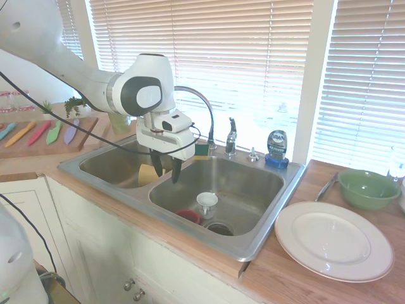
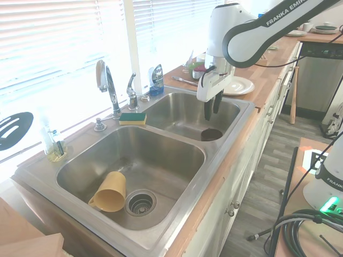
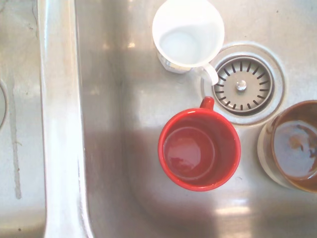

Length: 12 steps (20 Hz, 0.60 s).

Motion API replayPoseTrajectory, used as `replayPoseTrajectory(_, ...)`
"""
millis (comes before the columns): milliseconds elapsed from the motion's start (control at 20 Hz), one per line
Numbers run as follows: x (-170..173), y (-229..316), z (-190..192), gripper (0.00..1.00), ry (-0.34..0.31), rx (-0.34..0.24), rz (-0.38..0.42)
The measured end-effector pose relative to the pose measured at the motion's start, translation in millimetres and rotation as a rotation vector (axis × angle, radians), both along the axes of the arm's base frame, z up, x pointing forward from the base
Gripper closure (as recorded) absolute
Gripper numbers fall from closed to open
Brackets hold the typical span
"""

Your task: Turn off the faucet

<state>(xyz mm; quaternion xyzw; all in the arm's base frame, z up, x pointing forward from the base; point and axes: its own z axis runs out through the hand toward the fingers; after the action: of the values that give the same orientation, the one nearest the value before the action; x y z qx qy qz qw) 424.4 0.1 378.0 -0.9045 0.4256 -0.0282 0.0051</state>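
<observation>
Faucet [image 1: 231, 136] lever stands at the sink's far rim, well apart from my gripper [image 1: 166, 171], which hangs unclenched and empty over the basin; reaching across, I risk bumping the gooseneck spout [image 1: 201, 101].

My arm is showing glossy white rounded shells with dark grey joint bands and "FRANKA EMIKA" lettering. Above my gripper [image 1: 166, 171], a white boxy hand is carrying two black tapered fingers [image 2: 207, 110]; black cables are running alongside.

Strong daylight through the blinds [image 1: 253, 57] — blown-out glare, sharp wrist view, soft shadows in the sink [image 1: 253, 190]
</observation>
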Motion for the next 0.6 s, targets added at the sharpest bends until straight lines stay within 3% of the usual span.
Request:
replayPoseTrajectory(100,1.6,0.0,0.5,1.0,-0.012,0.001,-0.005)
replayPoseTrajectory(250,13.5,0.1,7.4,1.0,-0.086,0.003,-0.021)
replayPoseTrajectory(600,86.7,12.8,36.6,1.0,-0.29,0.001,-0.086)
